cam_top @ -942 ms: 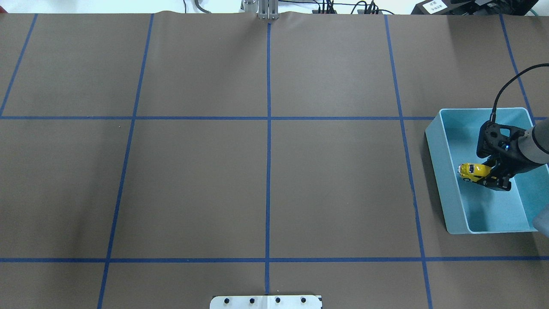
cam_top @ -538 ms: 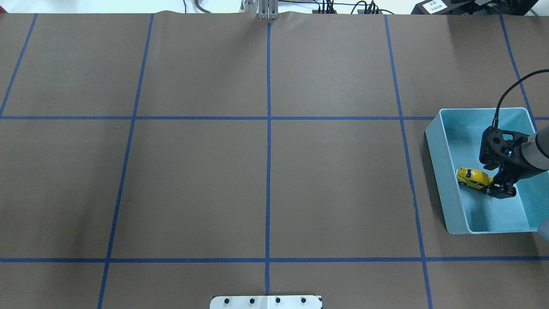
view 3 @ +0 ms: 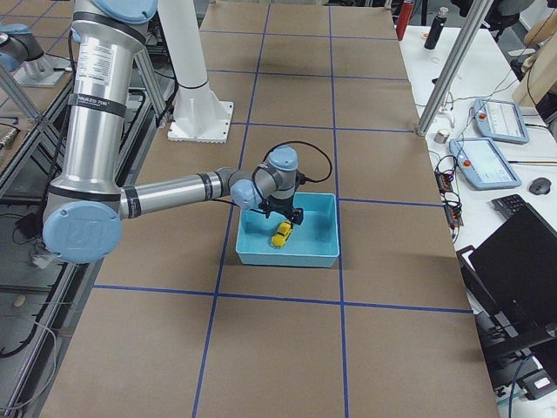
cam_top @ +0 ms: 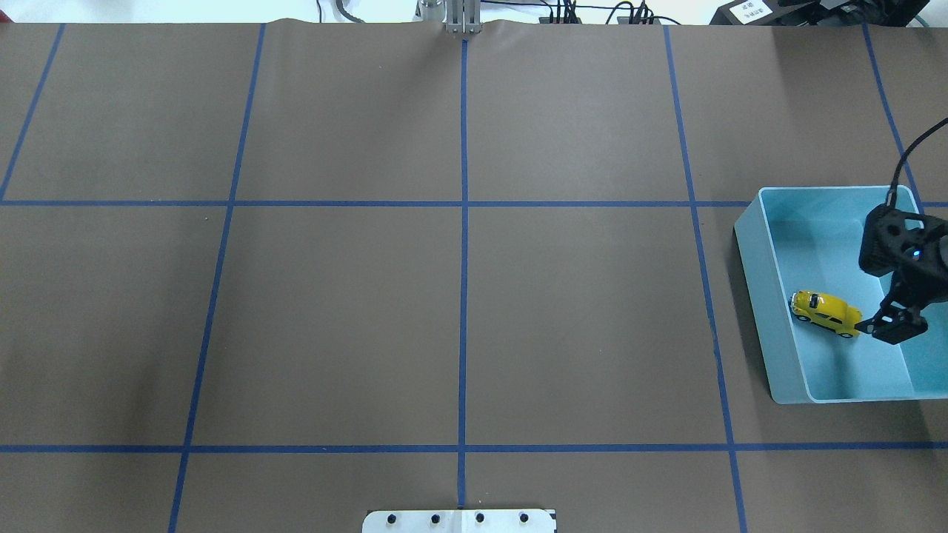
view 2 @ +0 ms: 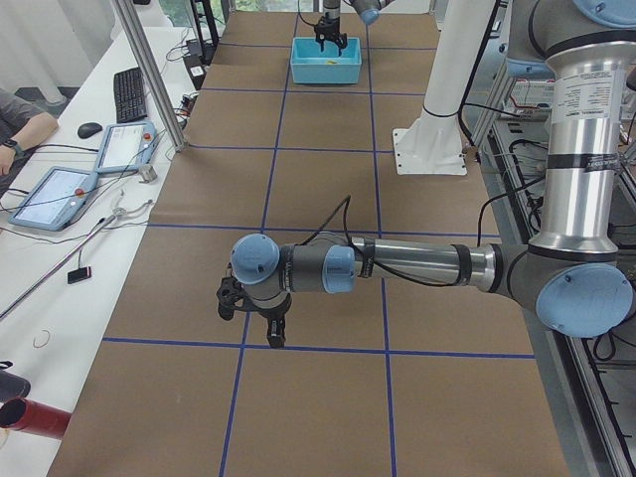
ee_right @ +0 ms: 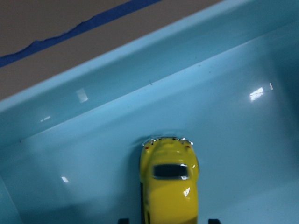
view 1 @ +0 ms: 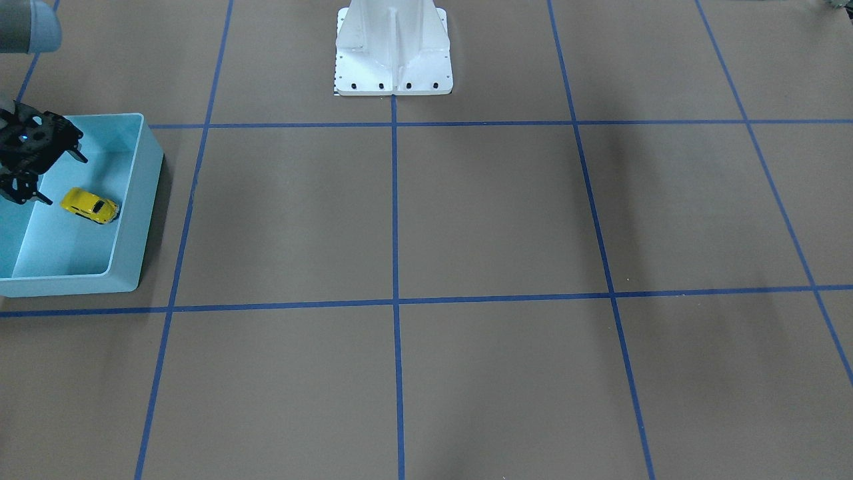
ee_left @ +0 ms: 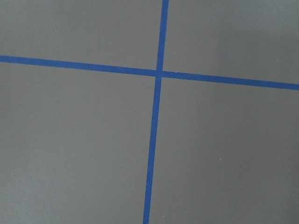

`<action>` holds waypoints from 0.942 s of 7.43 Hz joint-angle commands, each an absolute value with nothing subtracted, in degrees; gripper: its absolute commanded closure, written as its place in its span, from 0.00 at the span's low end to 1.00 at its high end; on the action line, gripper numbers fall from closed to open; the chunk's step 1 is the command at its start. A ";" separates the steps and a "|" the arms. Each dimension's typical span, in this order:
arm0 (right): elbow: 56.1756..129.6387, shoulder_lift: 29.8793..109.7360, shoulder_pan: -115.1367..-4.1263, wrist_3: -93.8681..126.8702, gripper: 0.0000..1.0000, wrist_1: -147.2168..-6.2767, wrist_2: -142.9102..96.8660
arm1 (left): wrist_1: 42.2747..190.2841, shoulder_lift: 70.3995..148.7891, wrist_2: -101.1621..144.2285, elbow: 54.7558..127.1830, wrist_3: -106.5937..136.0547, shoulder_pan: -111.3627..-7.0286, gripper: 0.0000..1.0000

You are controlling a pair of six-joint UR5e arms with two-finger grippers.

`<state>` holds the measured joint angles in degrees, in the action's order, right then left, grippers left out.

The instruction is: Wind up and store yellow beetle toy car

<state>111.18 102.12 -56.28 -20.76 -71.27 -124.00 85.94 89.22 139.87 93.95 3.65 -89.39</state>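
The yellow beetle toy car [cam_top: 826, 314] rests on its wheels on the floor of the light blue bin [cam_top: 770, 326], near the bin's left wall. It also shows in the front view [view 1: 90, 205] and the right side view [view 3: 280, 233]. My right gripper [cam_top: 889, 303] is open and empty, just right of the car and slightly above it. In the right wrist view the car [ee_right: 169, 186] lies at the bottom centre, between the two fingertips and apart from them. My left gripper [view 2: 273, 333] hovers high over the table, far from the bin. I cannot tell whether it is open or shut.
The bin [view 1: 136, 200] stands at the table's right edge in the overhead view. The white robot base [view 1: 393, 50] stands at the near middle. Blue tape lines [cam_top: 463, 222] divide the brown table. The left wrist view shows only a tape cross [ee_left: 158, 72].
My right gripper lowered the car into the bin, let it go and drew back to the right. The car now lies free on the bin floor.
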 commanded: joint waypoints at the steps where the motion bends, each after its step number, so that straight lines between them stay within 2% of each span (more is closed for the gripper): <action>1: 111.28 101.87 -69.19 -20.57 0.00 -80.89 -129.26 | 86.31 89.12 139.75 93.96 3.69 -89.38 0.00; 4: 109.35 98.80 -86.17 -19.16 0.00 -99.35 -131.83 | 86.74 89.30 139.66 94.04 3.43 -89.38 0.00; 6: 105.04 98.79 -92.61 -14.71 0.00 -101.68 -131.84 | 92.69 88.42 139.48 93.96 3.43 -89.47 0.00; 7: 105.20 98.09 -94.64 -11.37 0.00 -106.48 -131.92 | 93.07 88.24 139.40 93.96 3.43 -89.47 0.00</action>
